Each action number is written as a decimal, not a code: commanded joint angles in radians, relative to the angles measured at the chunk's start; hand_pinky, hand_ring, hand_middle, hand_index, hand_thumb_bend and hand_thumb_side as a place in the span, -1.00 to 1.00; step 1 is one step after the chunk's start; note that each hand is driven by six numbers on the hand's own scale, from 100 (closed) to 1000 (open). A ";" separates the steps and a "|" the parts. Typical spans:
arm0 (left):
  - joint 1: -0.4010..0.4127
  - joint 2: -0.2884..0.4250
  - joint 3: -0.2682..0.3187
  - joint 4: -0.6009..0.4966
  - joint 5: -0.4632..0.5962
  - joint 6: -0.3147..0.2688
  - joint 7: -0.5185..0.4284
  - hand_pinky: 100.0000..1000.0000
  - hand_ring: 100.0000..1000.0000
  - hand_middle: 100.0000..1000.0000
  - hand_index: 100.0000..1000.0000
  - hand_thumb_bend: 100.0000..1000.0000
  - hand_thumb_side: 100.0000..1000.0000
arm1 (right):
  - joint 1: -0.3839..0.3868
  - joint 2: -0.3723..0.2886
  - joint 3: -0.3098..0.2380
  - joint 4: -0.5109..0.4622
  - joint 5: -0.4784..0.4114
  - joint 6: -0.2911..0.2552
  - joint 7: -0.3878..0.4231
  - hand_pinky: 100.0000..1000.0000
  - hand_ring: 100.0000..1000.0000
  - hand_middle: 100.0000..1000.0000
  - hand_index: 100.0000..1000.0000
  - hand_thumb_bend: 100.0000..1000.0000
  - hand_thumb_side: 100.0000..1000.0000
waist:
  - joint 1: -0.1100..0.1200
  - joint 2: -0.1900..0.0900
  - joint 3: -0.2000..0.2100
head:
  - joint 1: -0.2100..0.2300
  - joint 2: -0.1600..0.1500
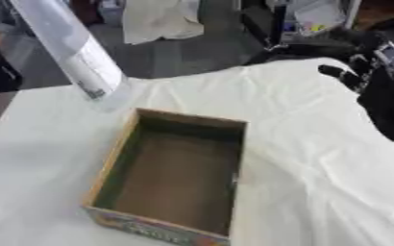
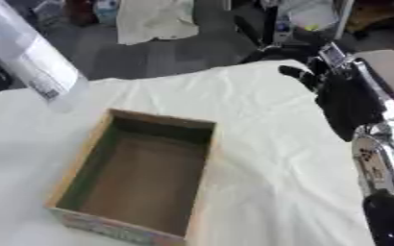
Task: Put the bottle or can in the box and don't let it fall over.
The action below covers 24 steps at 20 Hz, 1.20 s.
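right eye view shows the right hand [image 2: 339, 98] at the far right of the scene, black, hanging over the right edge of the table [image 2: 267, 158]. its fingers [image 2: 294, 74] point toward the far left and look relaxed, not curled round anything; it holds nothing. the left hand is not in either view, so its state cannot be told.

left of that hand lies a wide stretch of pale, wrinkled cloth covering the table. further left, near the middle, sits the box [image 1: 125, 144], an open cardboard tray with dark green inner walls, a brown floor and a printed near side. nothing is inside it.

the bottle [image 1: 79, 53] is at the far left, a clear plastic one with a white label. it hangs tilted in the air, its base low and just beyond the box's far left corner, its top running out of the picture at the upper left. what holds it is out of view.

as a judgement, the step in hand is carrying the bottle toward the box. the next move calls for bringing the base over the box floor, righting the bottle, and lowering it flat before letting go.
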 commanded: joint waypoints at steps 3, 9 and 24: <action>-0.031 0.001 -0.007 -0.032 -0.006 0.014 -0.020 -0.36 -0.86 -0.61 -0.56 -1.00 -1.00 | -0.018 -0.002 0.005 -0.009 -0.014 0.010 -0.003 0.63 0.73 0.93 0.53 -1.00 -0.01 | 0.001 -0.041 -0.011 | 0.012 0.014; -0.022 -0.013 -0.027 -0.034 -0.029 0.026 -0.041 -0.32 -0.86 -0.61 -0.56 -1.00 -1.00 | -0.021 0.009 0.010 -0.010 -0.021 0.016 -0.005 0.63 0.73 0.93 0.53 -1.00 -0.01 | 0.001 -0.051 -0.027 | 0.022 0.017; -0.010 -0.045 -0.094 -0.097 -0.121 0.030 -0.073 -0.33 -0.86 -0.62 -0.56 -1.00 -1.00 | -0.025 0.030 0.009 -0.013 -0.017 0.027 0.000 0.63 0.73 0.93 0.53 -1.00 0.02 | 0.000 -0.032 -0.049 | 0.029 0.038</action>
